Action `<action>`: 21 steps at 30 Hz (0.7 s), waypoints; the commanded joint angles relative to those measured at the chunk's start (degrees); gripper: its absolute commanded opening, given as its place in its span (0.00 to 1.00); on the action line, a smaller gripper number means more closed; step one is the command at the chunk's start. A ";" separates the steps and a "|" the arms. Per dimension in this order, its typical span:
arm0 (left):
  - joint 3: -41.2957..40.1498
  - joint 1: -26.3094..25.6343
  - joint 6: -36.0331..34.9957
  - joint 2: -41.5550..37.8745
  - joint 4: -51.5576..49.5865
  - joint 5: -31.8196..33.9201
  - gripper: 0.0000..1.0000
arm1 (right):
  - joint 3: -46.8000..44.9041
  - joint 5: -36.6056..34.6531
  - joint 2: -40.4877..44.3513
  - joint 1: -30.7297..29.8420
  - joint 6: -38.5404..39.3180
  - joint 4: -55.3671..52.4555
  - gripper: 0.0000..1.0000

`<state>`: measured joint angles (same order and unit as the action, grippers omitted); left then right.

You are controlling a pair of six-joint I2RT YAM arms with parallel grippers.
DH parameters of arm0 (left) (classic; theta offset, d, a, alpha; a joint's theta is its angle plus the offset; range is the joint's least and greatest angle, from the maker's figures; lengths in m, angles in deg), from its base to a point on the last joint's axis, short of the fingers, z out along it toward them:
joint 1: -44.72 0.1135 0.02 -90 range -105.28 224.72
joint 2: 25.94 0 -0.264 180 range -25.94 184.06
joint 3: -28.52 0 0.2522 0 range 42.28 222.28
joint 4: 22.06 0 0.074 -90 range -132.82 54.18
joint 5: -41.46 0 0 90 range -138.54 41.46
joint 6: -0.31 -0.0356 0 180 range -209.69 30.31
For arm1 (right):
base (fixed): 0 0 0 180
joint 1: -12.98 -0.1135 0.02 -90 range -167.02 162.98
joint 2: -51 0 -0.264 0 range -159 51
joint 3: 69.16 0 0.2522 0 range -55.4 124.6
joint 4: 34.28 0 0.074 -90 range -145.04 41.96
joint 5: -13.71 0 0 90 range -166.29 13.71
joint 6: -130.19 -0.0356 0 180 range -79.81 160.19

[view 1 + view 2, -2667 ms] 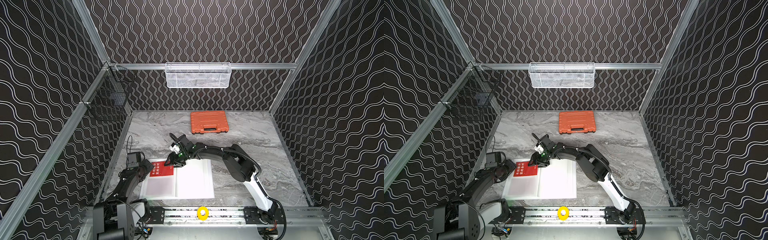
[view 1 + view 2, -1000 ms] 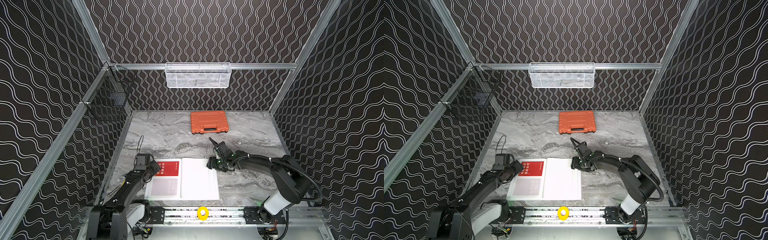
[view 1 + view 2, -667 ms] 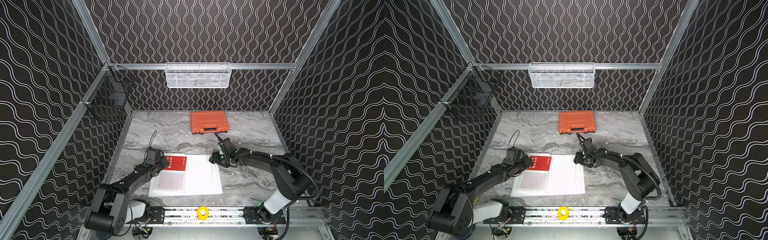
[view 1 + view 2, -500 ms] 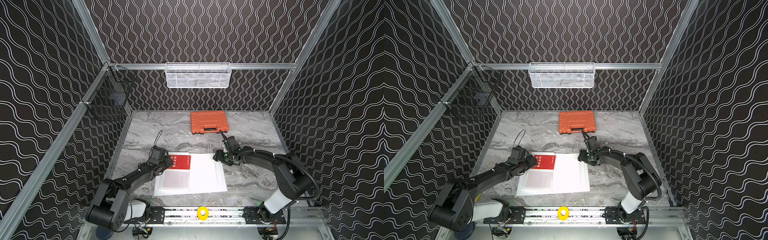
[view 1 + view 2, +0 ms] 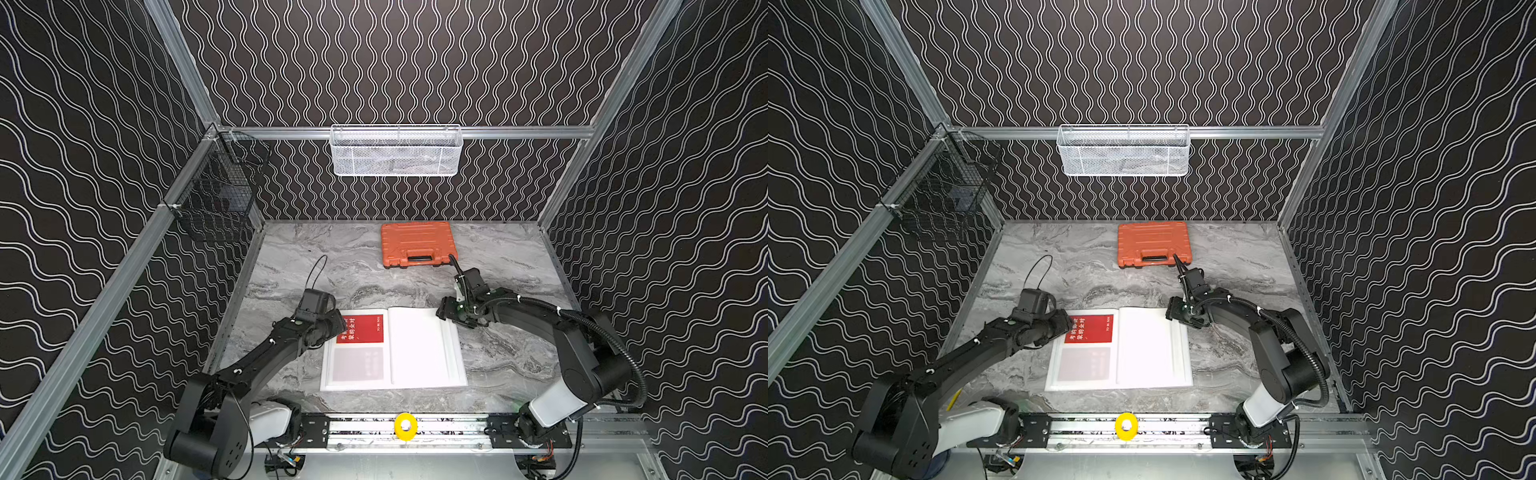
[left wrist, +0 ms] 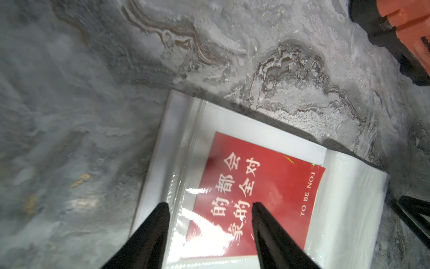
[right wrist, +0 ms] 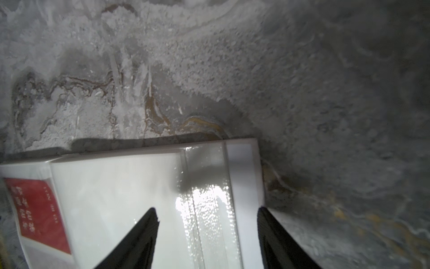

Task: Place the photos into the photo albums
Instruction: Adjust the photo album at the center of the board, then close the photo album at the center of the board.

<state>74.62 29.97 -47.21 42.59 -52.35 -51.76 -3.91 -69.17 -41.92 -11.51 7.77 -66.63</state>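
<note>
Left tool [image 6: 209,205], jaws apart and empty, straddles the outer end of the red photo [image 6: 267,186]; its long axis points at the album [image 5: 419,353] spine. Right tool [image 7: 206,209], also open, is farther.

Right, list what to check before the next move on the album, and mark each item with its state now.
1. The photo album lies open and flat: ok.
2. The red photo sits under the glossy sleeve in the upper pocket of the album's left page: ok.
3. The left gripper is open and empty above the red photo: ok.
4. The right gripper is open and empty at the album's far right corner: ok.
5. Lower pocket filled: cannot tell. A pale card shows faintly, in the pocket or behind the page.
6. Next photo to pick found: not ok. No loose one shows in any view.
</note>
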 commanded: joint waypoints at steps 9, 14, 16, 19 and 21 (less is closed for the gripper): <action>-1.54 7.73 -6.36 2.16 -1.33 -8.44 0.62 | 7.07 -1.68 -5.92 2.96 3.51 -1.29 0.69; -3.27 7.71 -6.90 4.29 1.53 -13.01 0.63 | 7.94 -0.90 -7.95 2.89 3.73 -0.79 0.69; -4.09 7.64 -6.89 3.99 2.12 -13.72 0.62 | 7.37 -0.31 -7.98 2.96 3.82 -0.24 0.69; -5.03 7.47 -6.86 3.59 2.45 -14.59 0.62 | 6.37 0.98 -7.93 2.70 3.50 0.37 0.68; -5.40 6.89 -6.53 3.45 2.48 -14.78 0.62 | 6.04 1.24 -7.38 2.37 3.26 0.64 0.68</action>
<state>70.01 37.38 -53.77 45.93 -47.83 -64.31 2.56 -69.21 -49.70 -8.77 11.22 -66.17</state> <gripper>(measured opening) 0.626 0.679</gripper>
